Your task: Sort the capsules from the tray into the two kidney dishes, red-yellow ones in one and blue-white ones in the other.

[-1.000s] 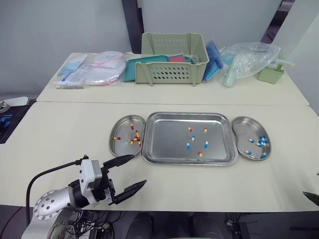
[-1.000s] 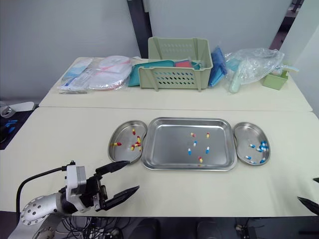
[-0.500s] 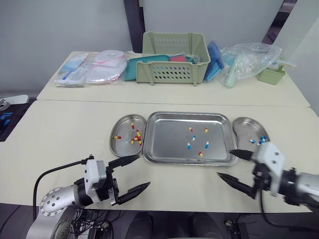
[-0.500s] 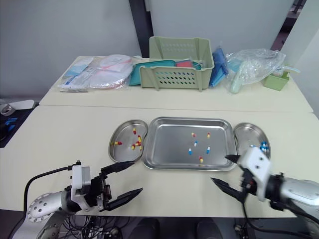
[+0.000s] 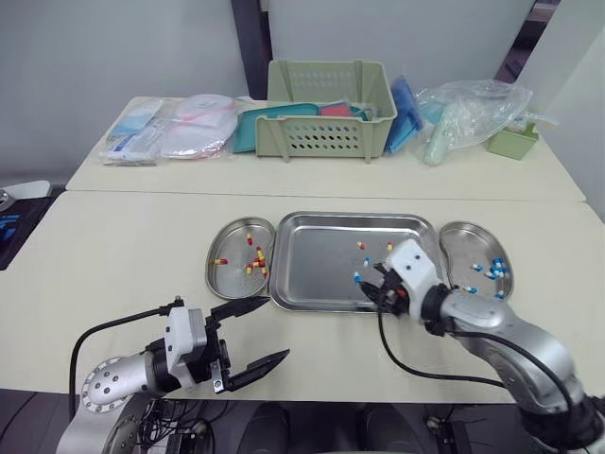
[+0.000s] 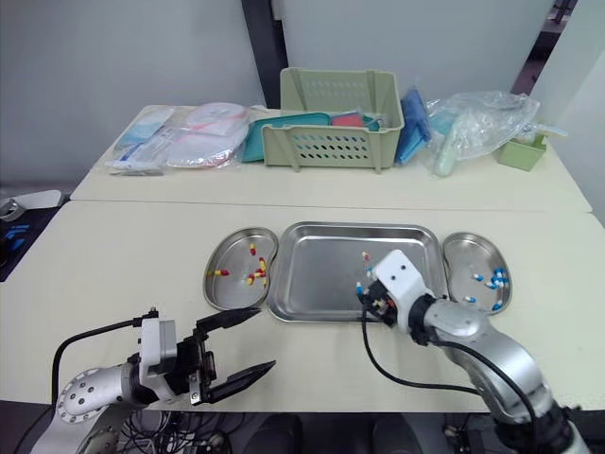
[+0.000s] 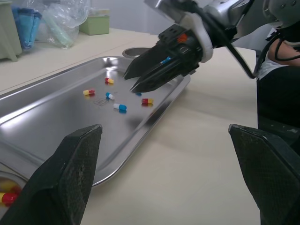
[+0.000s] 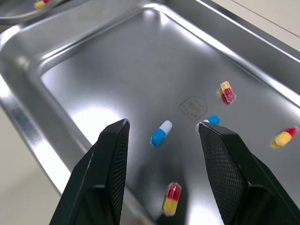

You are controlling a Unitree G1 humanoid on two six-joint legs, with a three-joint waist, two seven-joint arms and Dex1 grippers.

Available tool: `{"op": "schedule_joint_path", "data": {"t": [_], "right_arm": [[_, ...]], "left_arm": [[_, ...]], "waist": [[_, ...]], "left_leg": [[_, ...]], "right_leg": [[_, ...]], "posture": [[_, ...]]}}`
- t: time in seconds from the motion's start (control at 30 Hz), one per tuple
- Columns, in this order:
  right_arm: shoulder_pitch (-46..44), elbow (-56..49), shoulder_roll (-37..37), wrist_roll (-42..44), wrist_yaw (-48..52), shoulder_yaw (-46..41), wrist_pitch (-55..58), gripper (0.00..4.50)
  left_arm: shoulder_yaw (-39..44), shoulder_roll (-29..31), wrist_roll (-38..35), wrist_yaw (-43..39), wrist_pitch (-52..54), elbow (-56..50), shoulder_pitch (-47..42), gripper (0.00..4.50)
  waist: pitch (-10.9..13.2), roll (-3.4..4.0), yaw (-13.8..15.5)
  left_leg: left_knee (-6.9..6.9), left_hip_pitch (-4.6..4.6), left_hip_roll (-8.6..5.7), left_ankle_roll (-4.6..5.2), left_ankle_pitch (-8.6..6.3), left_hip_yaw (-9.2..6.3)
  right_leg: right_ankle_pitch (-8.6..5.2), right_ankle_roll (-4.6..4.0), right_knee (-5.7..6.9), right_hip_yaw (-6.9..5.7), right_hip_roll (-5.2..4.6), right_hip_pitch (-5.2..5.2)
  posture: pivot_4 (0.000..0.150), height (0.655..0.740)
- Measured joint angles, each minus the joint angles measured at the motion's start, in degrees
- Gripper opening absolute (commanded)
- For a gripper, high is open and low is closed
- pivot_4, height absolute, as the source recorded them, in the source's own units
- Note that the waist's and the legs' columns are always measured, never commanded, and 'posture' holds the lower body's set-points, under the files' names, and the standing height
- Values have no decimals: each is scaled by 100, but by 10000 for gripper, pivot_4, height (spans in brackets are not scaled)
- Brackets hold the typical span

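Observation:
The steel tray lies mid-table and holds a few loose capsules of both kinds. My right gripper hovers low over its front part, open. In the right wrist view a blue-white capsule lies on the tray floor between the two fingers, untouched. A red-yellow capsule lies close by. The left kidney dish holds several red-yellow capsules. In the right kidney dish are several blue-white ones. My left gripper is open and empty over the bare table, near the front edge, left of the tray.
On the back table stand a green basket, flat packets, a clear plastic bag and a small green box. A black cable trails from the right arm across the table front.
My right arm has come in from the front right edge to over the tray's front part. The left gripper has stayed almost in place, still open.

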Motion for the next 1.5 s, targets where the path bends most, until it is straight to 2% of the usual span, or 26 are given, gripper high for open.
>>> {"op": "schedule_joint_path", "data": {"t": [0.27, 0.57, 0.7, 0.87, 0.93, 1.5], "right_arm": [[-161, 405, 388, -404, -171, 461, 201, 25535], [-247, 646, 597, -673, -141, 541, 156, 25535], [-226, 634, 474, -791, -60, 542, 91, 17480], [-178, 609, 277, -808, 152, 522, -15, 3559], [-179, 618, 261, -810, 223, 517, -41, 6], [-252, 686, -31, -984, 909, 498, -388, 3]], "left_arm": [[-26, 0, 24, 10, -110, 23, 6, 45000], [-37, 0, 26, 66, -114, 24, 5, 45000], [-40, 2, 26, 123, -108, 23, -5, 45000], [-40, 7, 25, 137, -85, 23, -31, 45000], [-41, 7, 24, 151, -74, 23, -63, 45000], [-45, 15, 20, 241, 36, 15, -186, 45000]], "waist": [[1, 2, -4], [1, 3, -6], [0, 2, -5], [-1, 1, -5], [-1, 1, -4], [4, 5, -2]], "left_leg": [[0, -10, 0, 0, 0, 2], [0, -10, 0, 0, 0, 2], [0, -10, 0, 0, 0, 2], [0, -9, 0, 0, 0, 1], [0, -9, 0, 0, 0, 1], [0, -13, -1, 0, 0, 1]], "right_leg": [[0, 0, 3, 2, 0, -16], [0, 0, 4, 3, 0, -17], [0, 0, 4, 2, 0, -16], [0, 0, 3, 2, 0, -15], [0, 0, 4, 2, 0, -15], [0, 0, 3, 1, 0, -16]], "posture": [[1500, 7400], [1500, 7400], [1500, 7400], [1500, 7400], [1500, 7400], [1500, 7400]]}}
